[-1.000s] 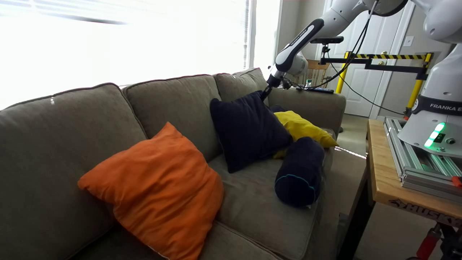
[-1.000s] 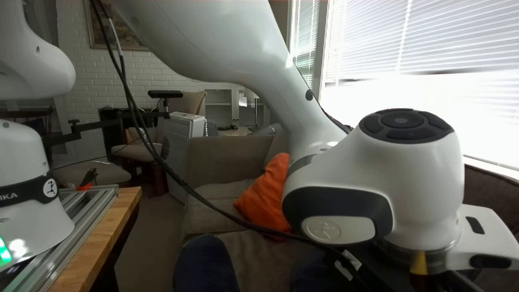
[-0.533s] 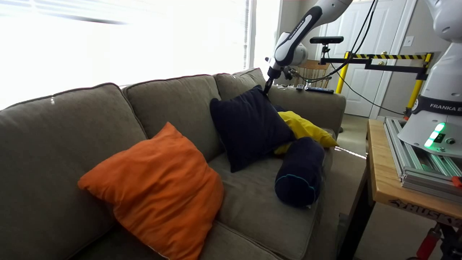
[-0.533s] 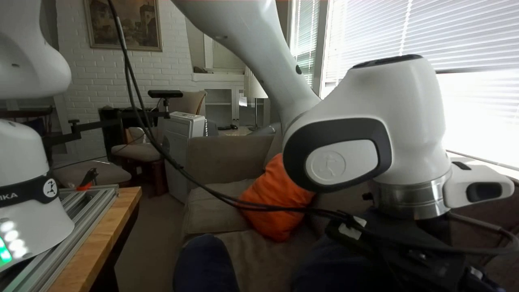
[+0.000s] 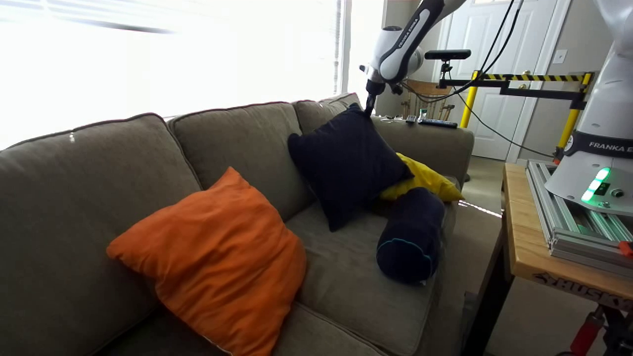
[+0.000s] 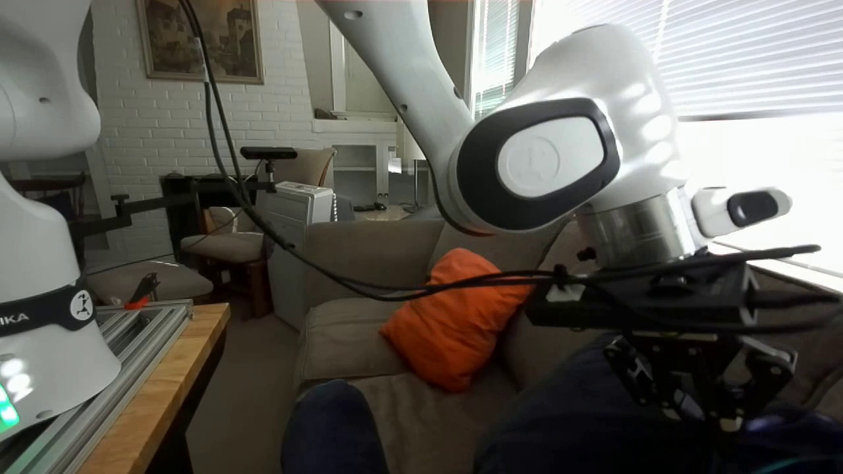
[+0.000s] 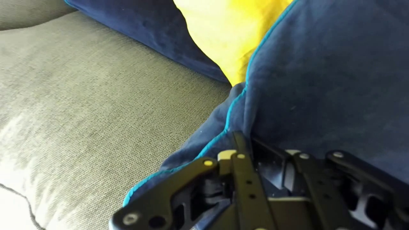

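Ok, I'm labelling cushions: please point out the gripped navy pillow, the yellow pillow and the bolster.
Gripped navy pillow (image 5: 351, 165), in an exterior view: broad face's middle.
Yellow pillow (image 5: 426, 181), in an exterior view: its uncovered part.
Bolster (image 5: 414, 225), in an exterior view: its rounded side.

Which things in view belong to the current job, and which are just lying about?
In the job, by the look of it:
navy square pillow, pinched near its top corner by the jaws

Apparently just lying about:
orange pillow
yellow pillow, partly behind the pinched one
navy bolster
another navy cushion, in the wrist view
remote on the sofa arm
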`<state>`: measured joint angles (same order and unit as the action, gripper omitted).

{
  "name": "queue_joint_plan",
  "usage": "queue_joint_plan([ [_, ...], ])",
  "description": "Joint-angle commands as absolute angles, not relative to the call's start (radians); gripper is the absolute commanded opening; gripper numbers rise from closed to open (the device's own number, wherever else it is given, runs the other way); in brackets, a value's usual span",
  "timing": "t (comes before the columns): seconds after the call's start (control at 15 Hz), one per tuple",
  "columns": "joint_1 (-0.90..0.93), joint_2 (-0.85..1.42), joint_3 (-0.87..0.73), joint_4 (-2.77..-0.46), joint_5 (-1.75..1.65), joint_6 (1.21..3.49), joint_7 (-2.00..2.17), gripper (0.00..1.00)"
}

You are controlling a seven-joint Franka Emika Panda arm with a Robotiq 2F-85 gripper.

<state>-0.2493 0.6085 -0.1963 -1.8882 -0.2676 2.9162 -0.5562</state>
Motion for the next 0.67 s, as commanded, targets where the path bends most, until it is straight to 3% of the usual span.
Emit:
queue_joint_plan([
  [0.0,-0.139,0.525,-0.336,-1.935,-0.404,2.935,-0.424,0.02],
  [0.6,0.041,0.451,-0.566,-1.908,-0.595,2.920,-0.210,0.02],
])
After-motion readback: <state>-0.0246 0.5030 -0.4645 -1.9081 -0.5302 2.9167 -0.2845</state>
